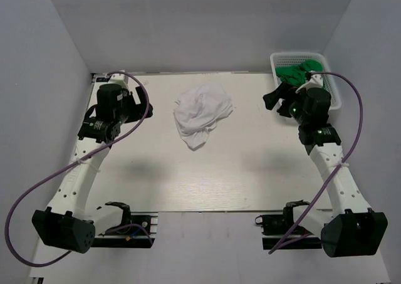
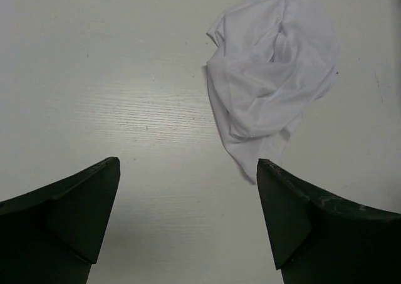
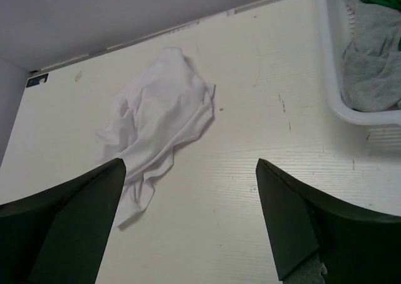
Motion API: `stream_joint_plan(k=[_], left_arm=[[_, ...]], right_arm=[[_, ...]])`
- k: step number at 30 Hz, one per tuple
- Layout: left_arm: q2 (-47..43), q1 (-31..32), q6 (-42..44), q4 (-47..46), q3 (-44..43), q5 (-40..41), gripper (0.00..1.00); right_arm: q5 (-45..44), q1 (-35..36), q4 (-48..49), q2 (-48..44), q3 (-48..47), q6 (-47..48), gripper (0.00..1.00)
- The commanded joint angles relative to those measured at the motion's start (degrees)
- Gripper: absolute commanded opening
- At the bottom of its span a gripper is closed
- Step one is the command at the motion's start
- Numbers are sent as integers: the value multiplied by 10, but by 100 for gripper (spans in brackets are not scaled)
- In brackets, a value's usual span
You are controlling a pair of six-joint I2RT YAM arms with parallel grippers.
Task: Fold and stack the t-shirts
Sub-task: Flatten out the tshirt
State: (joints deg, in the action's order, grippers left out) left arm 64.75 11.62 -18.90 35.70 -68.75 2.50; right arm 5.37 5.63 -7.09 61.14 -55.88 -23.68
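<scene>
Centrally, on the far half of the pale wooden table: one white t-shirt, crumpled into a loose heap, unfolded, with a narrow tail of cloth trailing toward the near edge. Lying on the tabletop, touched by neither arm. Roughly between the two wrists in the overhead view, nearer the far wall than the arm bases.

For the left gripper: jaws spread wide, with only bare tabletop between them. Held above the table at the far-left side, apart from the shirt. In the left wrist view, heap up and to the right of the dark fingers, with the trailing tail close in the picture to the right-hand fingertip but not between the two.

For the right gripper: jaws likewise wide apart and empty. Hovering at the far-right side, just beside a white plastic basket in the far-right corner. In the right wrist view, shirt ahead and to the left, basket wall at the upper right.

Inside the basket: a green garment on top and a grey garment lower down, both bunched, too crumpled to tell their kind.

Purple cables looping from each wrist down toward its base. Plain light walls on three sides.
</scene>
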Motion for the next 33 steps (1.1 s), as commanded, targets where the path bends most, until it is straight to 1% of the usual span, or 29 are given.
stream_joint_plan(k=[1, 3, 5, 6, 7, 9, 10, 11, 12, 13, 14, 15, 16, 17, 18, 19, 20, 21, 22, 23, 24, 25, 26, 27, 28, 29, 30, 32, 33], left_arm=[[-8, 1, 0, 22, 16, -14, 100], [-1, 1, -6, 22, 22, -30, 100], [19, 6, -17, 17, 29, -71, 100], [24, 6, -17, 7, 34, -90, 100], [29, 6, -22, 0, 41, -126, 100], [48, 11, -31, -34, 70, -173, 100], [57, 11, -45, -48, 91, -217, 100], [68, 17, -52, -78, 99, -238, 100], [80, 30, -59, -94, 106, -275, 100], [109, 37, -64, -109, 114, -292, 100], [125, 52, -69, -130, 114, -307, 100], [140, 60, -69, -141, 114, -333, 100], [154, 68, -77, -150, 114, -341, 100], [178, 77, -77, -159, 114, -341, 100], [191, 92, -77, -159, 105, -333, 100], [202, 99, -77, -159, 92, -320, 100], [225, 106, -77, -143, 85, -283, 100], [238, 112, -77, -134, 78, -264, 100], [252, 123, -77, -125, 65, -246, 100], [266, 123, -77, -118, 59, -221, 100], [282, 132, -71, -103, 52, -211, 100], [315, 139, -71, -96, 35, -201, 100], [331, 139, -71, -90, 25, -196, 100], [346, 145, -71, -84, 4, -196, 100], [361, 151, -71, -84, -4, -196, 100], [387, 151, -71, -84, -11, -196, 100], [397, 156, -66, -84, -16, -196, 100], [434, 162, -66, -92, -37, -181, 100], [447, 162, -74, -92, -54, -175, 100]], right_arm=[[22, 0, 0, 10, -24, -15, 90], [17, -1, 12, 10, -9, -7, 90], [29, -2, 31, 8, 9, 39, 90], [23, -1, 30, 6, 11, 80, 90], [16, -1, 23, 6, 11, 85, 90], [-33, -1, 17, 11, 8, 83, 90], [-35, -1, 9, 22, -1, 100, 90], [-36, 1, 3, 41, -8, 108, 90], [-39, 2, -10, 53, -15, 112, 90], [-16, 3, -32, 66, -39, 122, 90], [-2, 3, -44, 110, -68, 130, 90], [7, 3, -67, 126, -99, 133, 90], [53, 4, -72, 140, -111, 140, 90], [64, 5, -71, 176, -132, 139, 90], [72, 9, -62, 186, -144, 138, 90], [100, 11, -47, 203, -150, 138, 90], [102, 19, -37, 223, -169, 134, 90], [111, 21, -35, 233, -180, 137, 90], [112, 25, -37, 261, -192, 136, 90], [110, 28, -43, 276, -237, 143, 90], [109, 41, -55, 328, -253, 147, 90], [103, 45, -70, 347, -271, 162, 90], [102, 53, -82, 365, -311, 170, 90], [98, 68, -88, 419, -350, 176, 90], [92, 80, -99, 437, -392, 179, 90], [78, 87, -104, 454, -413, 198, 90], [69, 92, -113, 491, -479, 201, 90], [42, 116, -153, 577, -536, 222, 90], [35, 120, -162, 599, -614, 225, 90]])
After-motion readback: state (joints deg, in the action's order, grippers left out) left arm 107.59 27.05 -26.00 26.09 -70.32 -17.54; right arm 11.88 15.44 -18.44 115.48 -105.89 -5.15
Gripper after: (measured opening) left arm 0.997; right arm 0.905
